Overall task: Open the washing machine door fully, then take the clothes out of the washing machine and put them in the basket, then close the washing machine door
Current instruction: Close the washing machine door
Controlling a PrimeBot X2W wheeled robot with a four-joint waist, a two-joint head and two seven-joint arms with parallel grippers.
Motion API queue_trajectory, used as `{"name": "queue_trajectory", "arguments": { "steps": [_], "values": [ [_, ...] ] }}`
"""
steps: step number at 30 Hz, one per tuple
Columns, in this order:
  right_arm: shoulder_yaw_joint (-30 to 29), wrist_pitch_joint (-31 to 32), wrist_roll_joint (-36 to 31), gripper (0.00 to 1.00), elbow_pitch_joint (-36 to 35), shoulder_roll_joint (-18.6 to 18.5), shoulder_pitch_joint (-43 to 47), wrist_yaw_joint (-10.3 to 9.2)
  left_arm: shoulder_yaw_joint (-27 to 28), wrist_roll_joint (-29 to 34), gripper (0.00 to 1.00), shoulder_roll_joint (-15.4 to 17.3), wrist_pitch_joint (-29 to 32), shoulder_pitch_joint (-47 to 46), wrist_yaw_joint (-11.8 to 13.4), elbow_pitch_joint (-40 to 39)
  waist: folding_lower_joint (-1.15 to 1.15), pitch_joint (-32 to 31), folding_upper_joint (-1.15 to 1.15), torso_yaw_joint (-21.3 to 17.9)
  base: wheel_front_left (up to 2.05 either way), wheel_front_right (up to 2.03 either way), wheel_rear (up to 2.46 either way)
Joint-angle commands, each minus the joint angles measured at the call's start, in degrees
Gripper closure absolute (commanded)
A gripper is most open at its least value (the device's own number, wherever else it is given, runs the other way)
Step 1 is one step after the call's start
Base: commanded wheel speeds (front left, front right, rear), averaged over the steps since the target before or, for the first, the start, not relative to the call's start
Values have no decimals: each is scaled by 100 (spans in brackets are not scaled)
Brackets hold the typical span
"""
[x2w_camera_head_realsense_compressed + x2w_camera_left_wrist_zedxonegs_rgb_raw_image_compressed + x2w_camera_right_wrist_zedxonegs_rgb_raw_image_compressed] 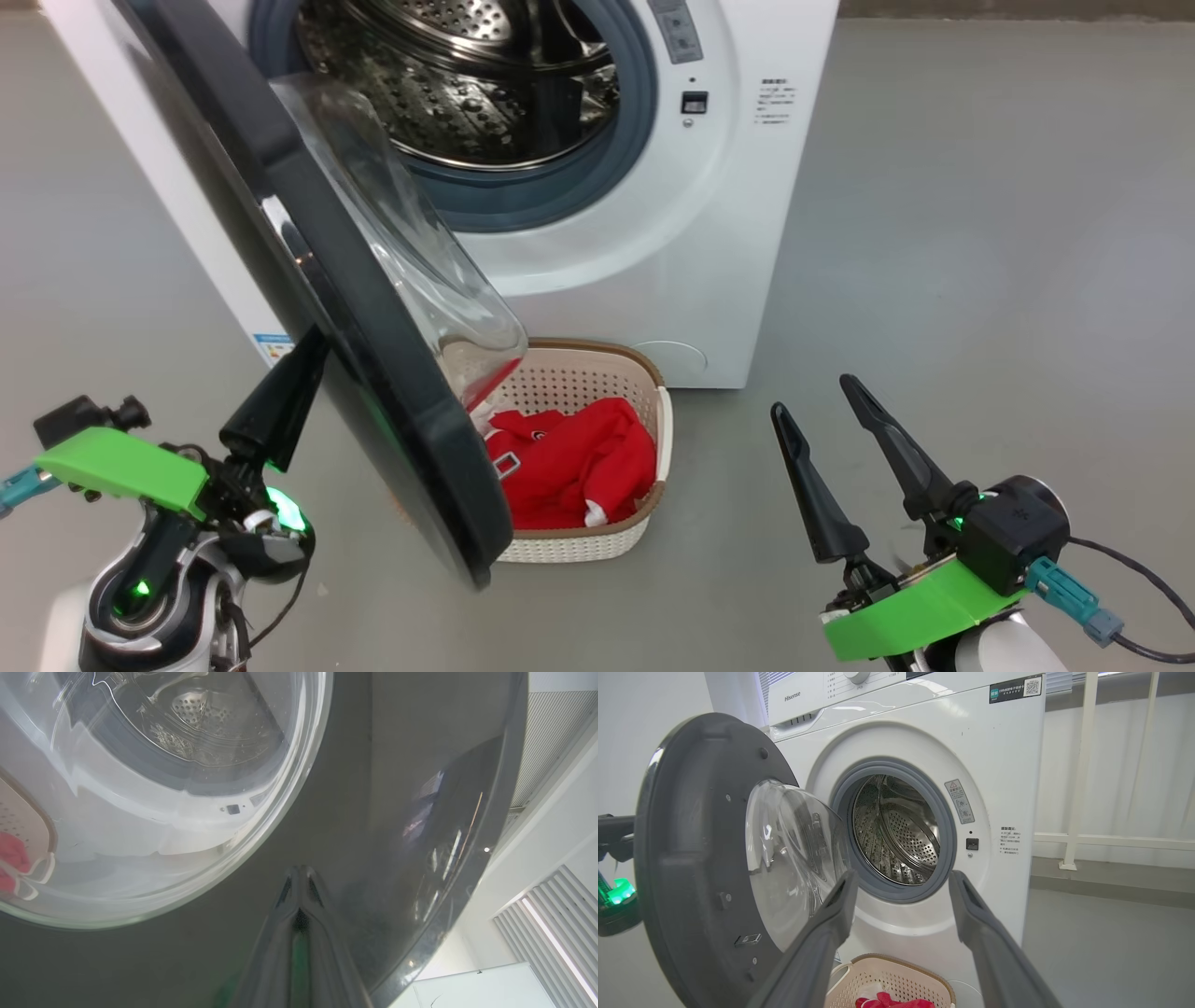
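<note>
Left tool [300,872] pressed together against washing machine door [373,373] outer face; right tool [812,396] spread, empty. Door likely rigid, slippery: push near rim

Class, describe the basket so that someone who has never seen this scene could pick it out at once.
Start at the big white washing machine with its round black door swung open. On the grey floor in front of its base sits the basket. It is the only cream, perforated container, brown-rimmed, holding red clothes.
</note>
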Motion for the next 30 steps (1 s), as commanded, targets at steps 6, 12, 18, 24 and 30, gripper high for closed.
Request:
{"name": "queue_trajectory", "arguments": {
  "steps": [6,12,18,24,30],
  "values": [
    [117,-37,-56,0,-166,3,-294,34,23,-102,100,84,-38,-337,-130,-126,0,103,0,-331,0,0,0],
    [108,-37,-107,0,-189,3,-339,34,13,-116,100,84,-174,-457,-229,-77,0,199,0,-551,0,0,0],
    [94,-37,-128,0,-221,3,-385,34,-50,-246,100,84,-468,-689,-362,-3,0,370,0,-702,0,0,0],
    [89,-37,-119,0,-251,3,-450,34,-186,-239,100,84,-641,-939,-423,129,0,548,0,-790,0,0,0],
    [54,-37,-98,0,-294,3,-530,34,-327,-83,100,84,-773,-1318,-454,317,0,790,0,-893,0,0,0]
  ]
}}
